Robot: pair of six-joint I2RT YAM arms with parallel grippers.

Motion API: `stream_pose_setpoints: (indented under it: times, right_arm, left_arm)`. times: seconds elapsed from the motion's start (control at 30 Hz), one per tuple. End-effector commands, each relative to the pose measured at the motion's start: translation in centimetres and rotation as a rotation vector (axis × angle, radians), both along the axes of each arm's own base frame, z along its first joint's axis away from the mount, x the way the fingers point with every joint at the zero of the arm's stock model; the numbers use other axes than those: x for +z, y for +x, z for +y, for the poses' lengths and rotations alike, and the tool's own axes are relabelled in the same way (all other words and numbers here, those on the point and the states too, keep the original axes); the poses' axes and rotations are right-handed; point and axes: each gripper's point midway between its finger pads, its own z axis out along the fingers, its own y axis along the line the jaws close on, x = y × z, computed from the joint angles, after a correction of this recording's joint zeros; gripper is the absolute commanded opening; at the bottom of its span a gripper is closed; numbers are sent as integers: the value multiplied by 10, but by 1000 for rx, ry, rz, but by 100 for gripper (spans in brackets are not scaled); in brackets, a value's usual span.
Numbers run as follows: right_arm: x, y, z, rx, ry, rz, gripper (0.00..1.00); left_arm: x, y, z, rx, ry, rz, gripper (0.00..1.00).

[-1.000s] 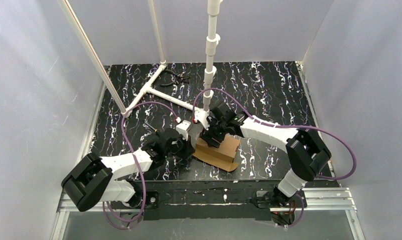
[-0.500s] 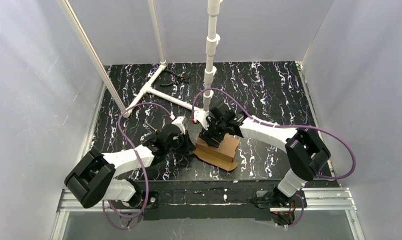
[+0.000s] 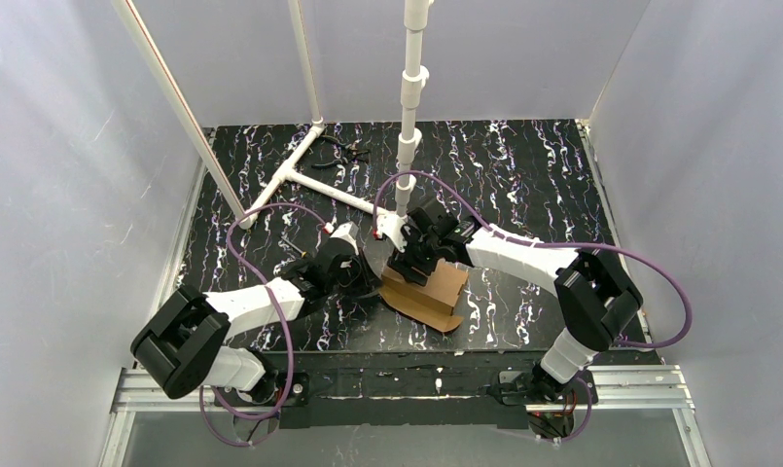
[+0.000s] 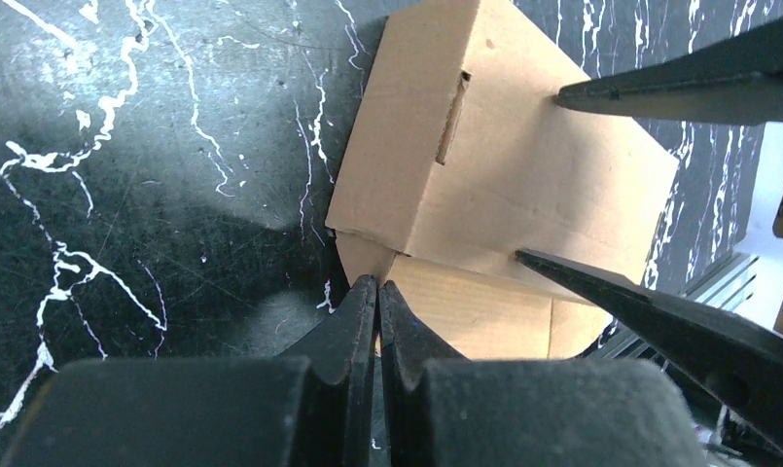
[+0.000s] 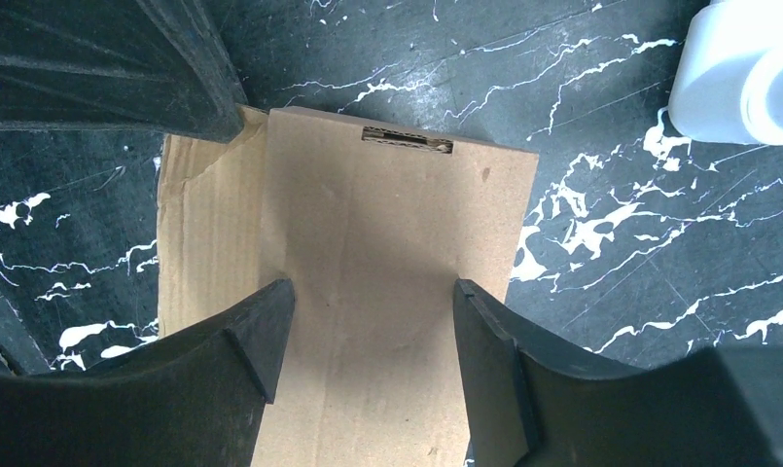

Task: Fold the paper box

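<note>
The paper box (image 3: 441, 290) is a brown cardboard mailer lying partly folded on the black marbled table. In the left wrist view the paper box (image 4: 523, 165) shows a raised panel with a slot, and a flat flap under it. My left gripper (image 4: 377, 284) is shut, its tips touching the box's near left corner flap; in the top view the left gripper (image 3: 372, 279) is at the box's left edge. My right gripper (image 5: 368, 292) stands open, both fingertips (image 5: 270, 302) down on the paper box (image 5: 387, 224) top panel. From above, the right gripper (image 3: 413, 267) covers the box's far end.
A white PVC pipe frame (image 3: 300, 175) lies at the back left, with an upright post (image 3: 409, 107) just behind the right gripper; its base (image 5: 742, 58) shows beside the box. Pliers (image 3: 348, 148) lie at the far edge. White curtains wall the table.
My left arm has moved only slightly, keeping its shut gripper by the box's left corner. The right gripper and the box have stayed put.
</note>
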Motion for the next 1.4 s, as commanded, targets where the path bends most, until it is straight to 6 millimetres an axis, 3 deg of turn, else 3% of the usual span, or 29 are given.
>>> stream_pose_setpoints:
  times: [0.0, 0.17, 0.47, 0.67, 0.9, 1.1, 1.37]
  right_arm:
    - [-34, -20, -19, 21, -128, 90, 70]
    - [-35, -21, -19, 26, -122, 92, 70]
    - [-33, -21, -18, 28, -120, 92, 71]
    - [-35, -22, -18, 30, -122, 101, 71]
    - [-36, -22, -17, 34, -125, 105, 71]
    - [-37, -22, -18, 27, -131, 106, 71]
    - [-36, -18, -19, 13, -134, 90, 71]
  left_arm:
    - [43, 28, -5, 159, -132, -87, 0]
    - [50, 31, 0, 204, -151, -104, 0]
    - [48, 27, -23, 38, -133, -87, 2]
    - [43, 26, -24, -104, -9, -144, 0]
    - [53, 34, -26, -205, 76, -237, 0]
    - [53, 35, -27, -192, 75, -218, 4]
    - [66, 30, -15, -151, 67, -236, 20]
